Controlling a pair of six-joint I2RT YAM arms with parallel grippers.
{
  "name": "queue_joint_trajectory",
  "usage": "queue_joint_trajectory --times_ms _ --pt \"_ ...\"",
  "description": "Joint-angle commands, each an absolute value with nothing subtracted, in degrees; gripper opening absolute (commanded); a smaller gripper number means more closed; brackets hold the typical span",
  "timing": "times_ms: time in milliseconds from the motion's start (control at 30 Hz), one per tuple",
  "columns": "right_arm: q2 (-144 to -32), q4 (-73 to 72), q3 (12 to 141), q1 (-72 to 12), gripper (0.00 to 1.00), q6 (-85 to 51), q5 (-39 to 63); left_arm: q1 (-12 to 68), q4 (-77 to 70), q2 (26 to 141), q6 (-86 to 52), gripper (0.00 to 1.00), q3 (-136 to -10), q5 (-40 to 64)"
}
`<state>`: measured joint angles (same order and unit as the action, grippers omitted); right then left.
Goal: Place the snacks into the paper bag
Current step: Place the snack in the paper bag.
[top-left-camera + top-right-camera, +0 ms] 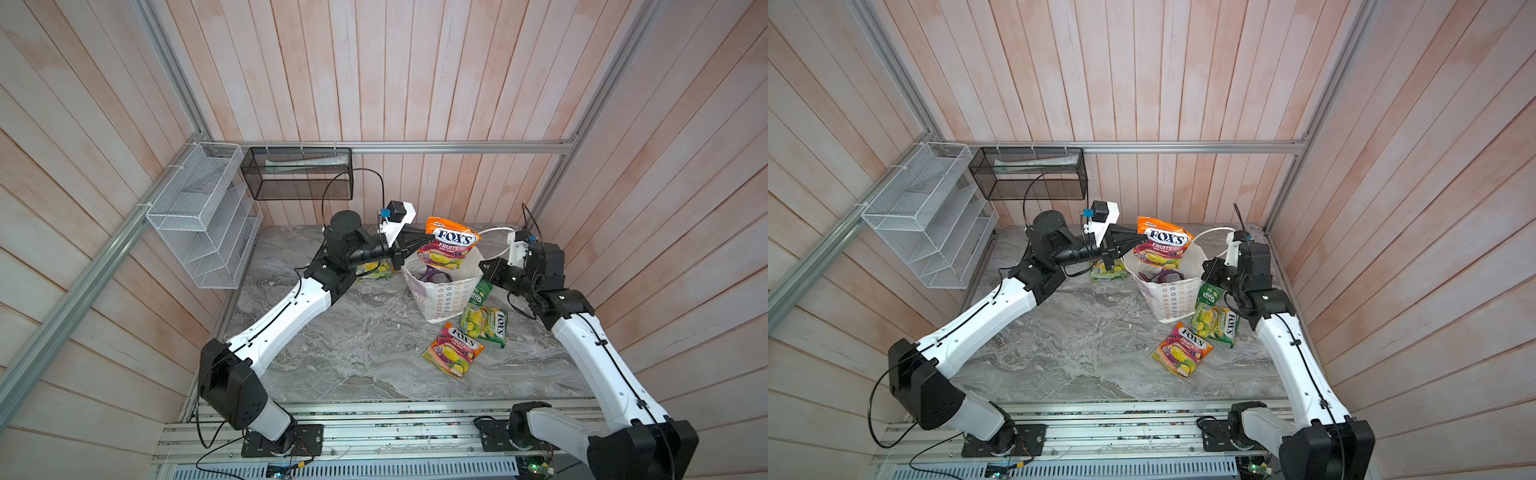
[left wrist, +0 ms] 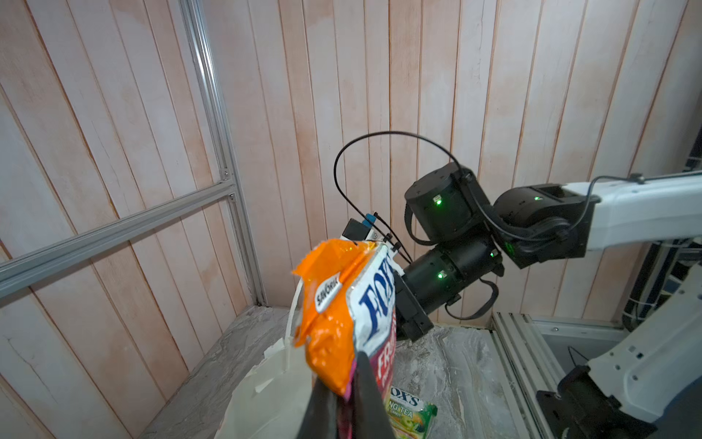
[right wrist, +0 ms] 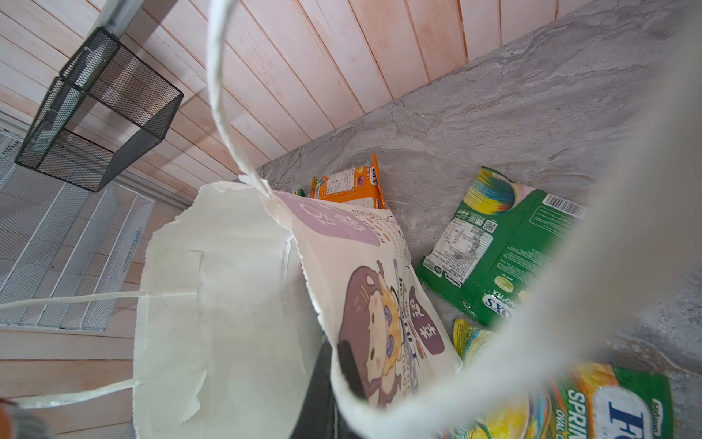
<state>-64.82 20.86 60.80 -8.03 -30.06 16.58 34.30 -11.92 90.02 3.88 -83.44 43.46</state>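
Grey marble table [image 1: 340,332] fills the lower middle of both top views. The paper bag [image 1: 444,299] stands open just right of centre, with the right gripper [image 1: 485,266] clamped tight on its right rim. Above the bag's mouth, the left gripper [image 1: 428,240] pinches the held orange pouch [image 1: 451,245] by its edge. A purple pouch [image 1: 432,274] sits inside. Lower right of the bag, on the table: yellow-green pouch [image 1: 484,324], loose orange pouch [image 1: 454,349], green pouch [image 1: 480,293].
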Motion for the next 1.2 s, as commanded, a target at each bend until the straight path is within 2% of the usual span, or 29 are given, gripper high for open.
queue_joint_trajectory --times_ms 0,433,833,867,933,967,1033,1167 --pt "-64.53 22.23 62.5 -8.55 0.0 -30.76 16.52 34.23 -13.02 92.14 7.88 0.0 -84.28 43.72" --pt "-64.23 22.78 62.86 -9.57 0.0 -31.12 15.65 35.11 -6.67 101.55 12.82 0.0 -89.18 35.48" --pt "-65.14 22.6 63.28 -11.0 0.0 -31.29 15.21 38.35 0.6 108.51 19.47 0.0 -94.35 23.09" --pt "-65.05 22.58 63.28 -11.04 0.0 -31.29 15.05 38.64 0.62 108.78 19.19 0.03 -94.7 22.02" --pt "-64.96 22.5 63.12 -11.0 0.0 -31.29 14.73 39.08 1.37 109.24 18.47 0.23 -96.04 20.18" --pt "-64.96 22.5 63.02 -11.01 0.0 -31.29 14.55 39.26 2.09 109.39 18.08 0.36 -96.93 20.03" --pt "-65.04 22.71 63.13 -11.03 0.0 -31.06 14.24 39.66 3.05 109.07 17.22 0.54 -98.11 20.03" --pt "-64.8 22.69 62.84 -11.01 0.0 -31.02 12.99 40.42 2.73 106.97 15.87 0.73 -98.53 19.78"
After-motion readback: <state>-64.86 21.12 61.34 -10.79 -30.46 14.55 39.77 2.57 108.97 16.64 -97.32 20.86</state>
